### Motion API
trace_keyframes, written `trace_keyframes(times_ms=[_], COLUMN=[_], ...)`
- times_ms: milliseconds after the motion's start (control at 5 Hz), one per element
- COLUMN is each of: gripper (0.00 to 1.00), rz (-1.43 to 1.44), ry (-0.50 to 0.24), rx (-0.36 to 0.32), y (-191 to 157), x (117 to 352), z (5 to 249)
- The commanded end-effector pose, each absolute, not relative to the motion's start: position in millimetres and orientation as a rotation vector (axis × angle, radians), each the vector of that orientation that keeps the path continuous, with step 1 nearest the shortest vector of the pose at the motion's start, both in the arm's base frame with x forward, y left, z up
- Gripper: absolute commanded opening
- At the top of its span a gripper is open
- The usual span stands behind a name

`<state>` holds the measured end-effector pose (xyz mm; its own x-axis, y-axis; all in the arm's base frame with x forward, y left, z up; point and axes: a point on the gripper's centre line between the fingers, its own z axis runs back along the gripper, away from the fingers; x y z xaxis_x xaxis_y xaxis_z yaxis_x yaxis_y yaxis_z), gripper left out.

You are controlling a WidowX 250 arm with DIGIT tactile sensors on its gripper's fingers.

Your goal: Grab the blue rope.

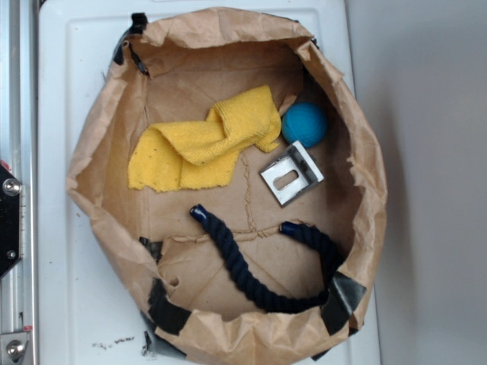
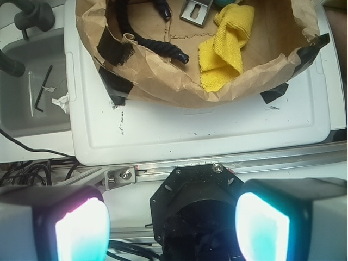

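Note:
The blue rope (image 1: 232,262) is a thick navy twisted cord lying in a U on the floor of a rolled-down brown paper bag (image 1: 365,152), with both glossy ends pointing towards the bag's middle. In the wrist view the blue rope (image 2: 147,41) runs along the bag's near left inside wall. My gripper (image 2: 171,228) is far back from the bag (image 2: 163,81), over the robot's black base mount. It is open with nothing between its glowing pads (image 2: 81,231). The exterior view does not show the gripper.
Inside the bag lie a folded yellow cloth (image 1: 205,148), a teal-blue ball (image 1: 304,124) and a metal bracket (image 1: 291,173). The bag stands on a white board (image 2: 217,125), with an aluminium rail (image 2: 272,157) in front and a grey tray holding a hex key (image 2: 42,89) to the left.

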<state>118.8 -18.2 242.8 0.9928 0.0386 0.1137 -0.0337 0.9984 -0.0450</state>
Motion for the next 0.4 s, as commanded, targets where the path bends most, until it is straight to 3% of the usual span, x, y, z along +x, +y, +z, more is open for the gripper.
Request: trace_keyframes(times_ms=[0, 200], gripper=[1.00, 1.00], rz=[0.036, 0.054], ry=[-0.115, -0.121], rx=[-0.043, -0.027], y=[-18, -21], x=[119, 165], z=[243, 240])
